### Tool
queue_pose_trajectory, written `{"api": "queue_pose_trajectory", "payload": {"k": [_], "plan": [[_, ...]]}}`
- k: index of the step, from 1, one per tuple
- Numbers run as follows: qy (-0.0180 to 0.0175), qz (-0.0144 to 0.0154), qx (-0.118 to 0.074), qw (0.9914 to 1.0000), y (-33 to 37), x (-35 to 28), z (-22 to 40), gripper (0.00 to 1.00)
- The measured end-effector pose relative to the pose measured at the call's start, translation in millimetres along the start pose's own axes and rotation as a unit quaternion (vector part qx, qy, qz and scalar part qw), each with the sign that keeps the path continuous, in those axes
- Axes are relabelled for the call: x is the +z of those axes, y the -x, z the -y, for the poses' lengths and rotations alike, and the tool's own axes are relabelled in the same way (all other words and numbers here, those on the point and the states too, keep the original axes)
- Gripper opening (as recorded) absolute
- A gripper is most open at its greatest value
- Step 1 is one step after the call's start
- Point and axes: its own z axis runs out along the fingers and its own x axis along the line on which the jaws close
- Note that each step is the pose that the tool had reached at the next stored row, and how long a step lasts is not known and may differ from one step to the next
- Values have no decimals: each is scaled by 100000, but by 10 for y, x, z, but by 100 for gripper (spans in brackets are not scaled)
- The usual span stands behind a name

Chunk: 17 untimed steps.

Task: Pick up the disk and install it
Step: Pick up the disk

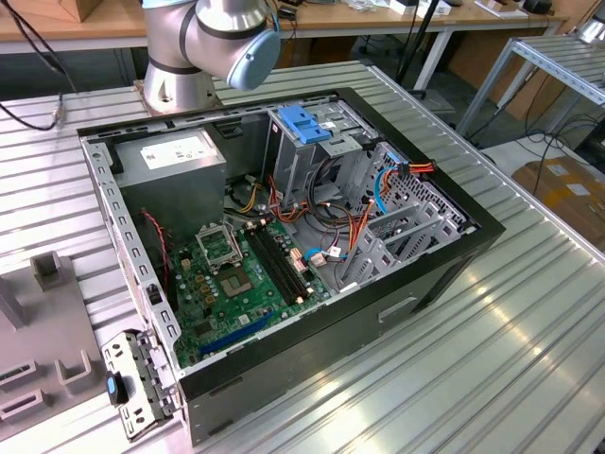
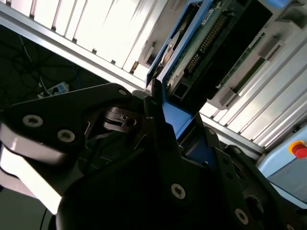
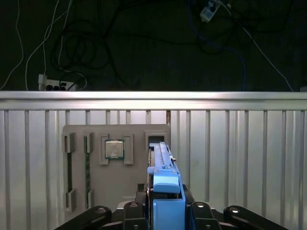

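Disk (image 3: pixel 163 165) is pinched tight in my pincer (image 3: pixel 165 208) by its blue end, near the grey tray (image 3: pixel 115 136) on the desk (image 3: pixel 240 148). If my hold is weak, it could slip and drop.

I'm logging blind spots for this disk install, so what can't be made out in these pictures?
Exterior view: the arm is cut off by the top edge.
First wrist view: the disk is edge-on, so its faces are hidden.
Second wrist view: the pincer covers the disk's near end; the top edge crops its far end.
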Motion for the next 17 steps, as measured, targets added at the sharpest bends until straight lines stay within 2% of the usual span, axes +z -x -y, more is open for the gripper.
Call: {"api": "queue_pose_trajectory", "payload": {"k": [1,10,12,13,17], "plan": [[5,-4,-1,100000,0,-46,1,37],[2,-2,-1,100000,2,-321,5,37],[3,-3,-1,100000,3,-398,6,37],[1,-2,-1,100000,3,-478,6,37],[0,-2,-2,100000,4,-615,8,37]]}}
